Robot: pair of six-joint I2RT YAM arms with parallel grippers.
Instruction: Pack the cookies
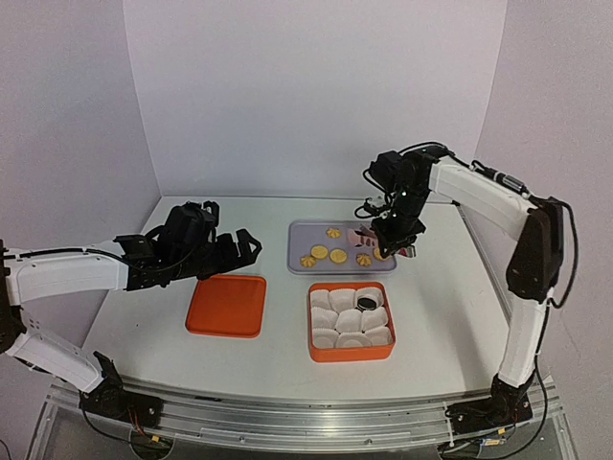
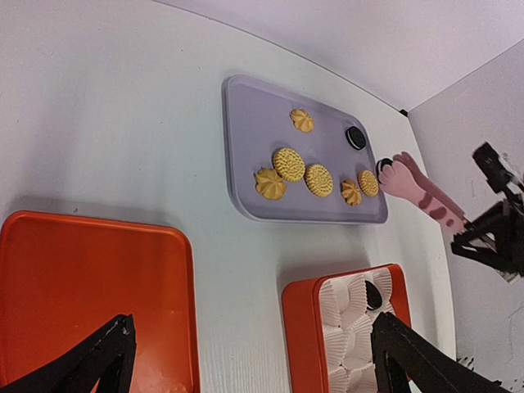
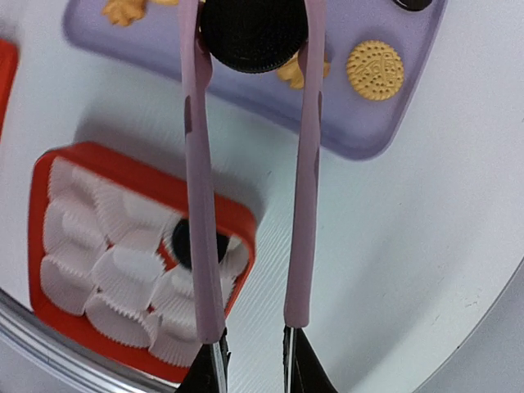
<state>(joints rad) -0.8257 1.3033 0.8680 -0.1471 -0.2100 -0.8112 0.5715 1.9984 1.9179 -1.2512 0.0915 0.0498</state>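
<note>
- Black cookie one (image 1: 367, 304): packed. It sits in a paper cup (image 1: 330, 316) at about 1 o'clock from the centre of the orange box (image 1: 351, 356).
- Black cookie two (image 3: 250, 33): in transit. It is pinched between the tips of the pink tongs (image 3: 309, 164), over the 4 o'clock corner of the lavender tray (image 2: 246, 123). It has cleared the tray surface.
- Black cookie three (image 2: 355, 137): unpacked, lying on the tray.
- Golden cookies (image 2: 288, 164): all six are unpacked and spread across the tray.
- Progress estimate: one of nine packed, one in hand, seven to collect. The other visible cups are vacant.
- Right gripper (image 3: 254, 360): jaws narrow, clamped on the tongs' handles.
- Left gripper (image 1: 239, 251): jaws wide, holding nothing, above the bench (image 1: 431, 316).
- Orange lid (image 1: 227, 305): lies at 9 o'clock of the box, not fitted. Closing is judged the final step.
</note>
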